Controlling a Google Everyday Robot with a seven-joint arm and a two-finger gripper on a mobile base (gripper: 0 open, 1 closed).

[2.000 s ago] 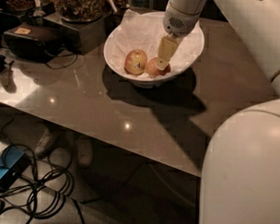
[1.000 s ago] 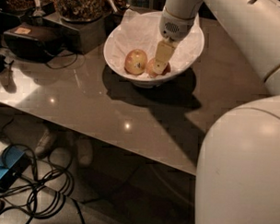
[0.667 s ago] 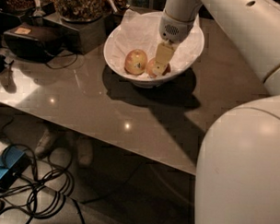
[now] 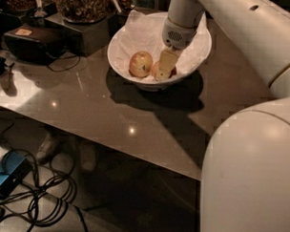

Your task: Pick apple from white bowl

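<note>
**A:** How far along is the pick?

**B:** Partway, I'd judge. The reach is made, the lift is not. The tool (image 4: 163, 73) is down inside the white bowl (image 4: 120, 40), right at the apple (image 4: 155, 69), which shows as a reddish curve on either side of it.

**A:** Is it clamped on the fruit?

**B:** I cannot tell. The tool covers the middle of the apple from this side, so the contact itself is hidden.

**A:** And the apple's place?

**B:** It lies low in the bowl on the crinkled paper (image 4: 138, 29), towards the near wall. It looks to be resting there rather than raised. Just beside it, on the side nearer the surface's left edge, lies a paler apple (image 4: 140, 64) (yellower, with a blush, and not the one wanted). I can't tell if the two touch.

**A:** Where does the bowl stand?

**B:** By the far edge of the surface (image 4: 135, 117), with the arm (image 4: 234, 25) coming down into it from above. At the far left corner are jars (image 4: 84, 3) and a black box (image 4: 28, 40), well apart from the work.

**A:** What is left, then?

**B:** A sure hold, if there isn't one already, then raising the apple clear of the rim without dragging its neighbour or the paper.
</note>
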